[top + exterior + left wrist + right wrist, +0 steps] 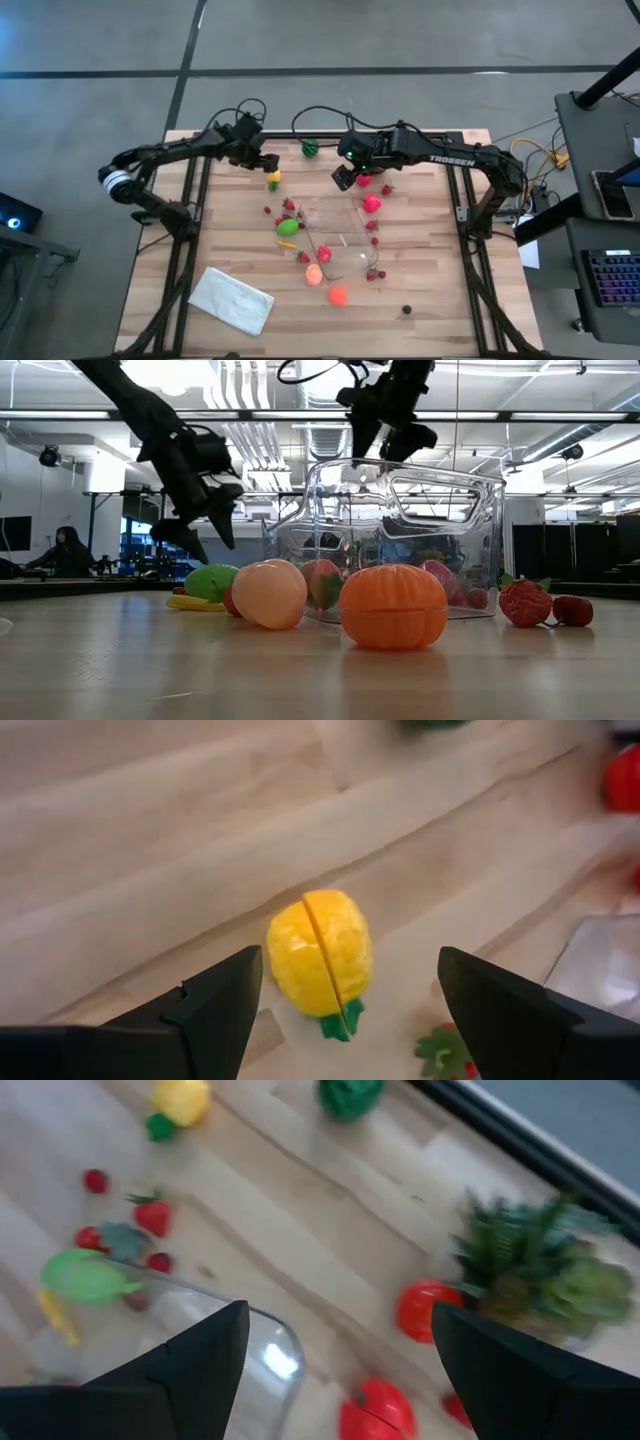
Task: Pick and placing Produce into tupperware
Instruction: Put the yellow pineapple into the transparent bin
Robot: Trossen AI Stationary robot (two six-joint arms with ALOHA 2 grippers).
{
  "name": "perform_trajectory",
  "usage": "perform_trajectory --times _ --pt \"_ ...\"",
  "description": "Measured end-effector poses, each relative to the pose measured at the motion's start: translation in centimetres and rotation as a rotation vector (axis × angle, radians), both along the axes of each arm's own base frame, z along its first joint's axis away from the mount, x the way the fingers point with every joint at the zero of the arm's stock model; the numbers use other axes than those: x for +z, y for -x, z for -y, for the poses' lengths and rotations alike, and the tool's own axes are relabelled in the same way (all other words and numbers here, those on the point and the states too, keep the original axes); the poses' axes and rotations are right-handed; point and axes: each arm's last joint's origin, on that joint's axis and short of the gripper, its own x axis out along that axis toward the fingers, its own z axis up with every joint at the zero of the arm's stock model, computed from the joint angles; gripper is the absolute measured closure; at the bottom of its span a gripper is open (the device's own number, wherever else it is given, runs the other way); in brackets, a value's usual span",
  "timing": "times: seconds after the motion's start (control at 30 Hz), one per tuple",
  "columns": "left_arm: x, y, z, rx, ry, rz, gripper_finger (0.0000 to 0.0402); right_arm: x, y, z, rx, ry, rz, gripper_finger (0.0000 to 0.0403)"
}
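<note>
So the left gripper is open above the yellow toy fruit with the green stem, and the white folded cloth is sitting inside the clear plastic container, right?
Not quite. The white folded cloth lies on the bare wooden table, apart from the clear plastic container, as the high view shows. The rest holds: the left gripper is open above the yellow toy fruit with the green stem.

high: overhead, down | low: table-level | wrists: close, forward, downward

Left arm: reaching in from the table's left side, elbow bending, wrist angling downward.
Left gripper point(268, 166): hovering above the tabletop, fingers standing apart.
Right arm: stretching in from the right.
Right gripper point(345, 178): hanging raised, fingers spreading wide, holding nothing.
</note>
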Motion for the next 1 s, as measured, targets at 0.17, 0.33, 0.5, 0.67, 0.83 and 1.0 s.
perform_trajectory --times 0.17,0.33,0.5,0.67,0.83,1.0 --pt "-0.9 -0.4 -0.4 0.003 0.018 -0.027 0.0114 0.7 1.0 -0.4 -0.033 0.064 -0.036 0.0099" --pt "-1.2 -0.7 -0.5 -0.002 0.024 -0.032 0.0114 1.6 1.7 -0.3 -0.103 0.129 -0.019 0.0099" --pt "-1.6 -1.0 -0.4 0.007 0.047 -0.042 0.0114 1.7 2.0 -0.3 -0.118 0.162 -0.039 0.0099" --pt "-2.1 -1.3 -0.3 0.008 0.063 -0.052 0.0114 1.7 2.0 -0.2 -0.12 0.168 -0.038 0.0099" --pt "-2.9 -1.6 -0.4 0.019 0.087 -0.067 0.0114 1.3 2.0 -0.2 -0.122 0.173 -0.054 0.0099" --pt "-3.5 -2.0 -0.8 0.028 0.072 -0.078 0.0113 1.0 2.0 -0.2 -0.12 0.172 -0.063 0.0099"
